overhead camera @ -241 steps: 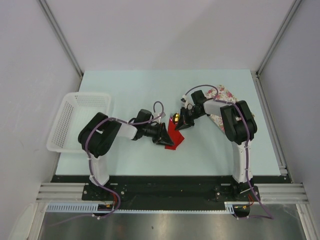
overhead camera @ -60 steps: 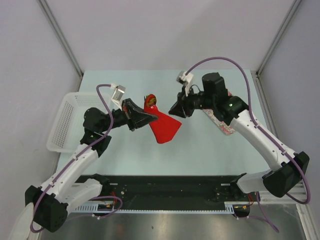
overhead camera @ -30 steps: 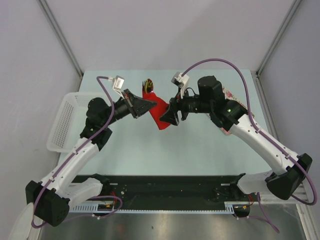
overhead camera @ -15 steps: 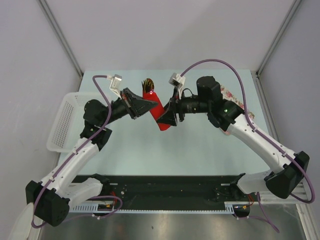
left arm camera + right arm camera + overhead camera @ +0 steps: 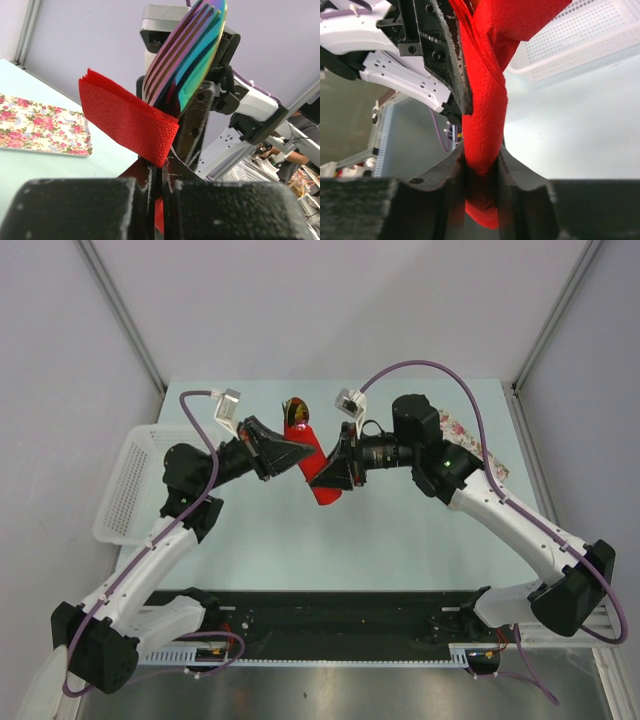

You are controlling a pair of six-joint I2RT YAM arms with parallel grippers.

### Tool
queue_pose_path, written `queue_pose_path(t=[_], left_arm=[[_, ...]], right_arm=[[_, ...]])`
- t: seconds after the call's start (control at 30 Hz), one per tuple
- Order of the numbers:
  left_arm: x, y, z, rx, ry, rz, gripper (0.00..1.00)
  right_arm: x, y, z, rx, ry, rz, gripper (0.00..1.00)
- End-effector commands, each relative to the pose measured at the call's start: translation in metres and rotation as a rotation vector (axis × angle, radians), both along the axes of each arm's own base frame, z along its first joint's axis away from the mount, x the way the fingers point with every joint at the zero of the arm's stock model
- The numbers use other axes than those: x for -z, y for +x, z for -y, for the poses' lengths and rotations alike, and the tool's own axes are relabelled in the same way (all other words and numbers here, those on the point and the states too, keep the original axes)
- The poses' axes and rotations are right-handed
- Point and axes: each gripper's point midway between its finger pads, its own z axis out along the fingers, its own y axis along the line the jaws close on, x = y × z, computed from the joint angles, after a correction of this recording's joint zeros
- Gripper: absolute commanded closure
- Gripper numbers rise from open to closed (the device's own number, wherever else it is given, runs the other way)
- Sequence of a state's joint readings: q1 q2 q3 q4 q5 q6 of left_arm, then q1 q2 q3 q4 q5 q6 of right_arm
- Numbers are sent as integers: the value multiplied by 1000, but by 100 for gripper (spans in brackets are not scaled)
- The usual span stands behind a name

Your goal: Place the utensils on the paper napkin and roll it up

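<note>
The red paper napkin (image 5: 322,492) is rolled round the utensils (image 5: 296,411) and held in the air above the table, tilted. The utensils' heads stick out of its upper end. My left gripper (image 5: 296,454) is shut on the roll's upper part from the left. My right gripper (image 5: 319,478) is closing on its lower part from the right. In the left wrist view the fork (image 5: 192,55) shows rainbow tines above the napkin (image 5: 125,117), pinched in the left gripper (image 5: 161,172). In the right wrist view the right gripper (image 5: 481,152) squeezes the napkin (image 5: 485,100).
A white mesh basket (image 5: 120,480) stands at the table's left edge, under my left arm. A floral cloth (image 5: 466,433) lies at the back right, partly under the right arm. The pale green table (image 5: 400,540) lies below the held roll.
My right gripper moved up and left onto the roll's lower part and is closing on it. The left gripper closed on the roll and lifted it well above the table.
</note>
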State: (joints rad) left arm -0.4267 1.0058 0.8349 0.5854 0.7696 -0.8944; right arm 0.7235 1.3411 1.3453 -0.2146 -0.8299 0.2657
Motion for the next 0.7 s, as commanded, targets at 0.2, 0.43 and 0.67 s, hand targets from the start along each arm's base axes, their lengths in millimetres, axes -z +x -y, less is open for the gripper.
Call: queue_pose_path(t=[0.2, 0.43, 0.67], left_arm=[[-13, -4, -5, -16, -16, 33, 87], [24, 13, -30, -119, 83, -101, 34], [0, 15, -36, -81, 100, -89, 21]], right_arm=[[-27, -12, -12, -47, 92, -14, 100], [-50, 16, -3, 63, 180, -54, 100], [-53, 22, -5, 96, 233, -108, 100]])
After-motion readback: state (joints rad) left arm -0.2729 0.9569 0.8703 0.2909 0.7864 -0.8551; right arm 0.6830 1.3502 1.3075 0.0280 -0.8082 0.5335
